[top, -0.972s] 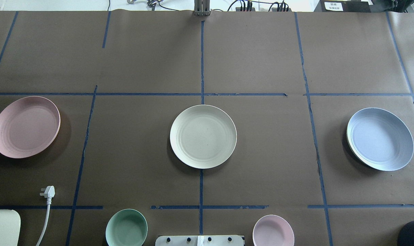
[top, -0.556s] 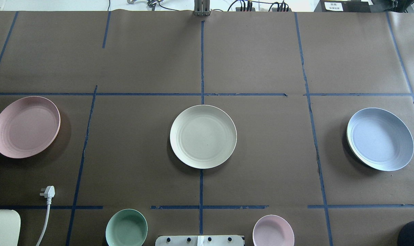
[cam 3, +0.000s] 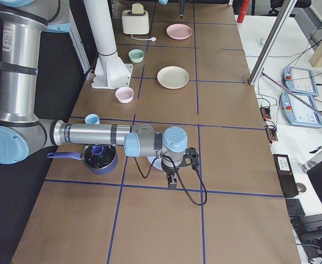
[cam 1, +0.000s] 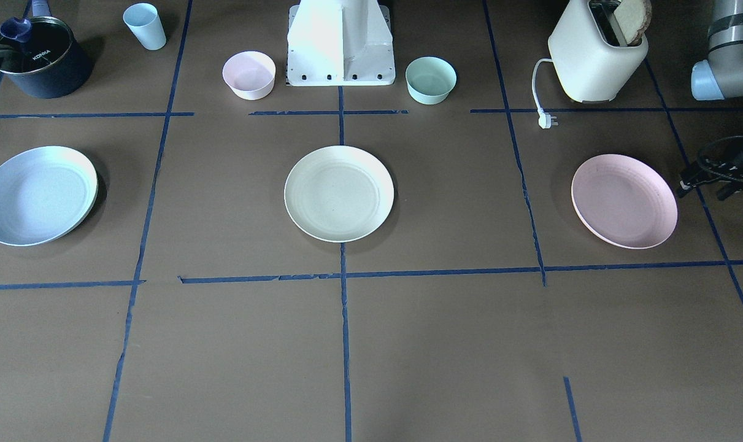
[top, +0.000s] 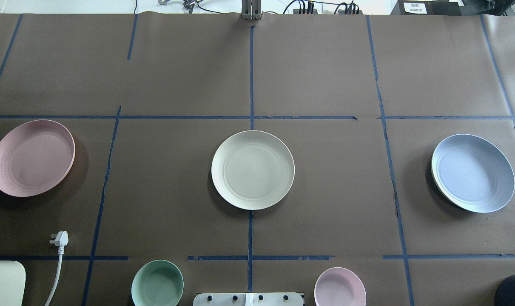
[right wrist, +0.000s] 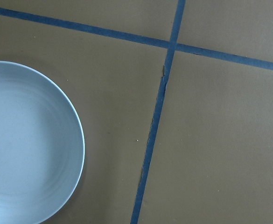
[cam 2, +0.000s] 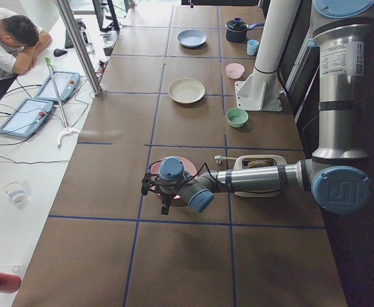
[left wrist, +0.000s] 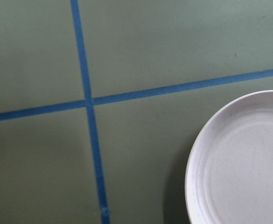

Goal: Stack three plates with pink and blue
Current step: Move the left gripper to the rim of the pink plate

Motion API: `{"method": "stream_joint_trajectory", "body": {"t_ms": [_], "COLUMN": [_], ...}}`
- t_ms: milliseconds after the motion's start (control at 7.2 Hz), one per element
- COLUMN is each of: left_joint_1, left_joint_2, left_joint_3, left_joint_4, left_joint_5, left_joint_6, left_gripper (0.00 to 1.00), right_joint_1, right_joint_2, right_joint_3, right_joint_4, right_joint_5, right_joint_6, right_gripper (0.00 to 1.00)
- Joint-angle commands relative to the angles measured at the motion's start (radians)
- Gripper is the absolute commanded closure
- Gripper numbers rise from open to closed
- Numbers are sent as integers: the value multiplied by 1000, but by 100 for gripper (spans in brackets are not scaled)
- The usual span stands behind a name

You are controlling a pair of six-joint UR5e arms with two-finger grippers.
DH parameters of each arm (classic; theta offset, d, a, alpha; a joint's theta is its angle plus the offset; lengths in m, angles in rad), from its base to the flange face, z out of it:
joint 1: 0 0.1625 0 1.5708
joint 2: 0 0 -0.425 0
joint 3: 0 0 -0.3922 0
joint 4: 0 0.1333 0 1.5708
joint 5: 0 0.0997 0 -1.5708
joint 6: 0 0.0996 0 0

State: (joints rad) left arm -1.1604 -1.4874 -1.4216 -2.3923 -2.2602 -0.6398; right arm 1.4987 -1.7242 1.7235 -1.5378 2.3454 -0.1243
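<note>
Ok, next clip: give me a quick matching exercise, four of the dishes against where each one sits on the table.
Things:
1. pink plate
2. mint-green bowl
3. blue plate
4. cream plate

Places:
A. centre of the table
B. robot's right end
C. beside the robot's base
D. robot's left end

Pairs: 1-D, 2-C, 3-B, 4-A

The cream plate (top: 252,170), pink plate (top: 32,158) and blue plate (top: 474,173) look matt, faintly ringed. The table cover (top: 325,63) is matt brown paper; the pot (cam 1: 43,70) is glossy.
</note>
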Motion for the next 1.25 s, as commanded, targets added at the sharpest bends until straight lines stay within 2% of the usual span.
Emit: {"method": "stream_joint_trajectory", "body": {"t_ms": [0, 139, 278, 417, 1111], "left_joint_1": [44, 47, 57, 59, 60], "left_joint_2": [-5, -7, -13, -13, -13], "left_joint_3": [18, 18, 18, 20, 18], "left_joint_4": [-22, -22, -22, -21, -24], "left_joint_5": [7, 7, 5, 5, -2], "left_joint_6": [-61, -114, -141, -141, -140], "left_gripper": [8, 40, 66, 76, 76], "right_joint_1": [0, 0, 0, 0, 0], "right_joint_2": [0, 0, -1, -3, -3], "right_joint_3": [-1, -1, -1, -1, -1], "right_joint_4": [1, -1, -1, -1, -1], "right_joint_5": [0, 0, 0, 0, 0], "right_joint_6": [0, 0, 0, 0, 0], "right_gripper": [0, 0, 0, 0, 0]}}
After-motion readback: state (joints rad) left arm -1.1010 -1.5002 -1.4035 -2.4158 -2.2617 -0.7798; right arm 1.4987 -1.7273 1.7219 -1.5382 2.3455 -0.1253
